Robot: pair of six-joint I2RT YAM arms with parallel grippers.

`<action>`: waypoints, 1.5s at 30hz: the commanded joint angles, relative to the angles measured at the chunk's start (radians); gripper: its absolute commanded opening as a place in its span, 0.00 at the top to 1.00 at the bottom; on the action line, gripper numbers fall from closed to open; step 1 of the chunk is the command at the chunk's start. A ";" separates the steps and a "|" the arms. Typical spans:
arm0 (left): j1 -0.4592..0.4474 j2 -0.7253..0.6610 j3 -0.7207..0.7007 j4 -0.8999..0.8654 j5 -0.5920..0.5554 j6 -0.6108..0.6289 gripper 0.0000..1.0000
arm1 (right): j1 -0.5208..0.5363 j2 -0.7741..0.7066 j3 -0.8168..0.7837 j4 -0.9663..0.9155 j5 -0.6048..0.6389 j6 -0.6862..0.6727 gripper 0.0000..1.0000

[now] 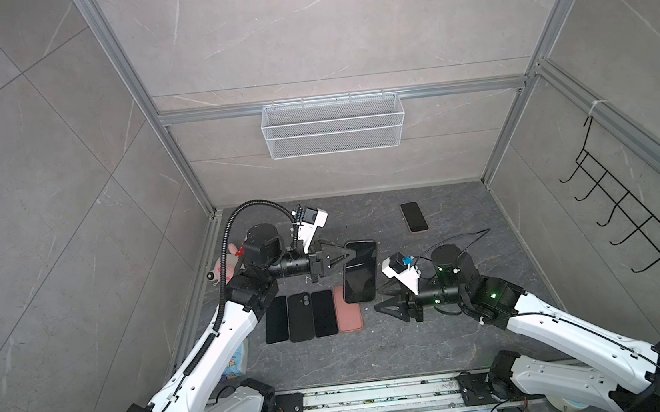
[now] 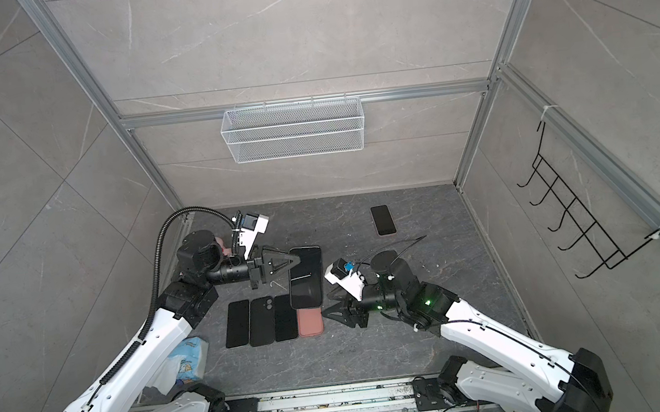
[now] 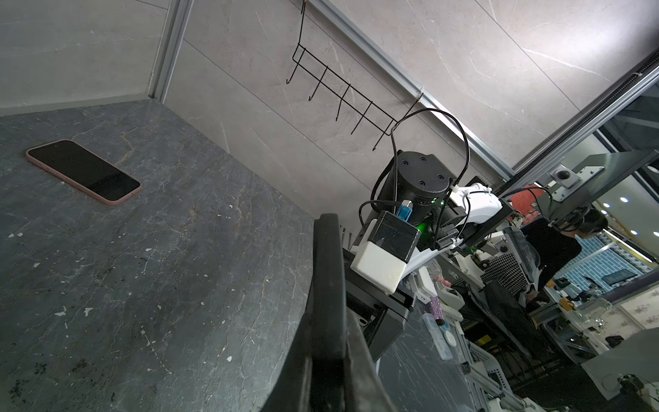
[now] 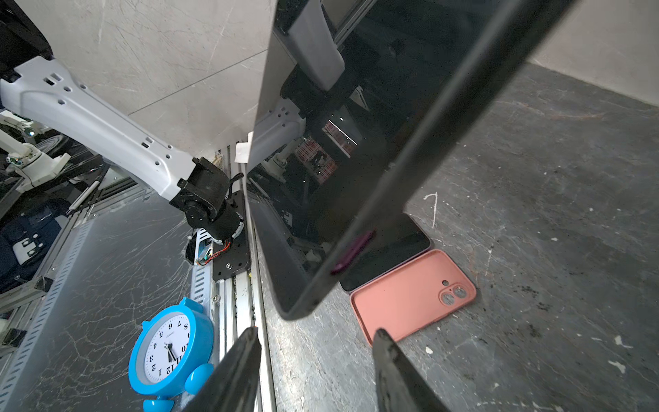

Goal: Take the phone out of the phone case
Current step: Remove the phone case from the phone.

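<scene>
Phone [image 1: 360,272] is up off the tabletop [image 1: 438,342], pinched at one long edge by my left jaws. The empty pink case [image 1: 349,315] lies flat by its near end. Right jaws are spread, nothing between, just beside that end. Can't tell if the phone's dark rim is bare body or a thin black case; a 2nd, pink-rimmed phone [image 1: 414,216] lies well apart at the back.

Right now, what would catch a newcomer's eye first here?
The left gripper pinches a large black phone by its edge, raised off the table. An empty pink phone case lies beside the open right gripper. A bright blue alarm clock sits by the front rail.
</scene>
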 commanded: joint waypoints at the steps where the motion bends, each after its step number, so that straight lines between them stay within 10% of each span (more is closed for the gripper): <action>1: 0.000 -0.003 0.008 0.102 0.031 -0.015 1.00 | 0.000 0.007 0.016 0.048 -0.029 0.006 0.48; 29: 0.000 -0.011 -0.035 0.170 0.023 -0.063 1.00 | 0.000 0.071 0.002 0.148 -0.080 0.007 0.89; 45: -0.008 0.055 -0.110 0.455 -0.029 -0.340 1.00 | -0.001 0.084 -0.078 0.359 -0.095 -0.132 1.00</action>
